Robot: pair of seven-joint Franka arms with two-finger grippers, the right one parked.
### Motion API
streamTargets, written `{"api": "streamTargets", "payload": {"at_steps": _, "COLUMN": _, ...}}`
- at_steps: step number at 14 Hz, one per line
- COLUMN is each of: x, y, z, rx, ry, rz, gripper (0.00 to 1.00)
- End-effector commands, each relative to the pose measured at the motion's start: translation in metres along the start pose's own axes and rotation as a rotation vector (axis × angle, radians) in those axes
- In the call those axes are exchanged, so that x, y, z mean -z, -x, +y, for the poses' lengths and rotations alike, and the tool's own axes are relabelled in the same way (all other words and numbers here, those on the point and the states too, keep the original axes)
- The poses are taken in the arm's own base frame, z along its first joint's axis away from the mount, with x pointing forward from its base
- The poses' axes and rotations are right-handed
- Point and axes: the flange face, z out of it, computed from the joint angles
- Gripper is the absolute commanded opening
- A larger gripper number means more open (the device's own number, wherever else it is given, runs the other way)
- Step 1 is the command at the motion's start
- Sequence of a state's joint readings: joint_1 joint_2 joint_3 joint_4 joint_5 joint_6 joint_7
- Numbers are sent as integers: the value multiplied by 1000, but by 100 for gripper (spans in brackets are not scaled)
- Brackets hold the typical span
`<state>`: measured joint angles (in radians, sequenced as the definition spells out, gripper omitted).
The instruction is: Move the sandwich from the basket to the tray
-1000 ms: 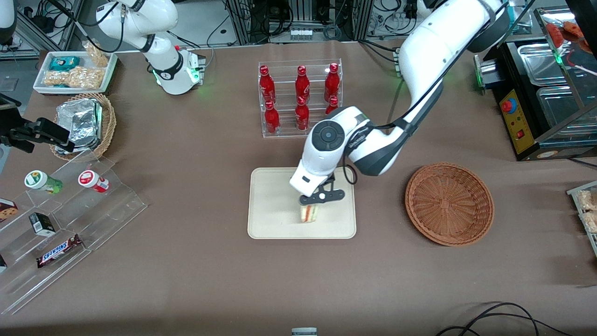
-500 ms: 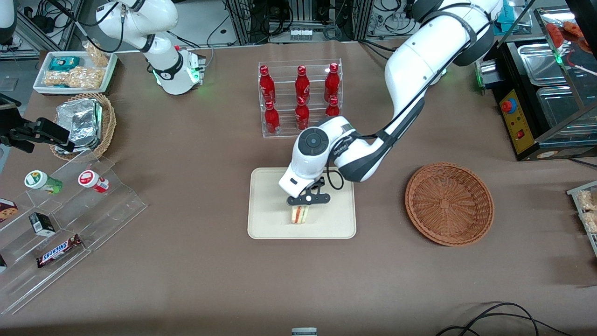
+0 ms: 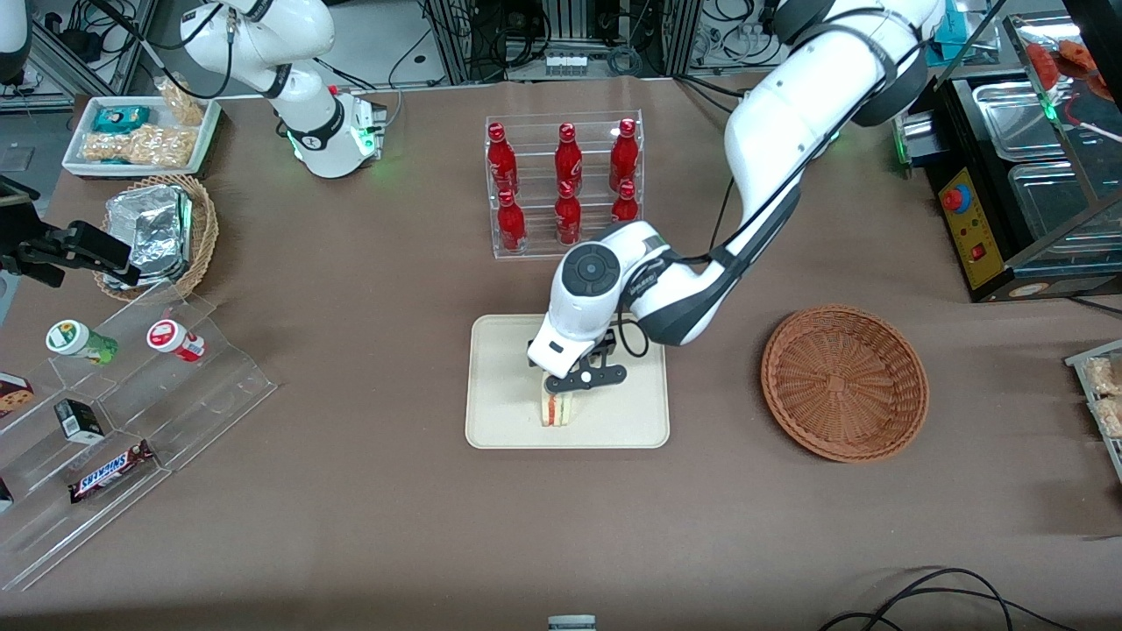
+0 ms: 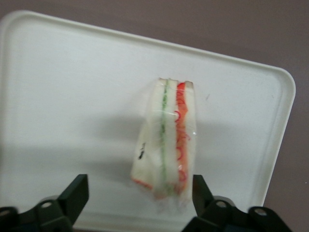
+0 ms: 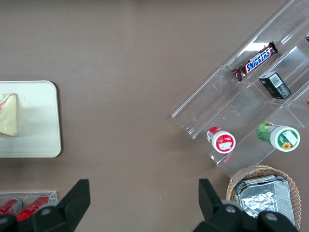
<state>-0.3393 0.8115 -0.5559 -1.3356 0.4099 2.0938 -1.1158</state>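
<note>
Brown worktop, cream tray under jaws. Jaws spread wide, released, straddling sandwich without contact. Sandwich stands on edge on tray, between fingers. Basket empty, toward working arm's end. Risk: wedge topples if finger clips it on retreat.

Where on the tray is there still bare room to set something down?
The tray is bare between the sandwich and its rim toward the parked arm. It is also bare around the sandwich, where the open gripper hangs just above.
</note>
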Motion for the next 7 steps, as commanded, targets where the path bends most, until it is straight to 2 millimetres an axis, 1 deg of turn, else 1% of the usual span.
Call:
{"api": "streamTargets", "payload": {"at_steps": 1, "x": 103, "y": 16, "z": -20, "rx": 19, "ry": -131, "rz": 55, "gripper": 100}}
{"api": "streamTargets", "payload": {"at_steps": 2, "x": 132, "y": 23, "z": -27, "rx": 25, "ry": -173, "rz": 65, "gripper": 100}}
{"api": "streamTargets", "payload": {"at_steps": 3, "x": 154, "y": 28, "z": -37, "rx": 32, "ry": -212, "rz": 77, "gripper": 100}}
{"api": "streamTargets", "payload": {"at_steps": 4, "x": 164, "y": 26, "z": -51, "rx": 69, "ry": -255, "rz": 73, "gripper": 100}}
{"api": "streamTargets", "payload": {"at_steps": 5, "x": 171, "y": 16, "z": -70, "rx": 105, "ry": -290, "rz": 60, "gripper": 100}}
{"api": "streamTargets", "payload": {"at_steps": 7, "x": 169, "y": -19, "z": -119, "rx": 191, "ry": -301, "rz": -13, "gripper": 100}}
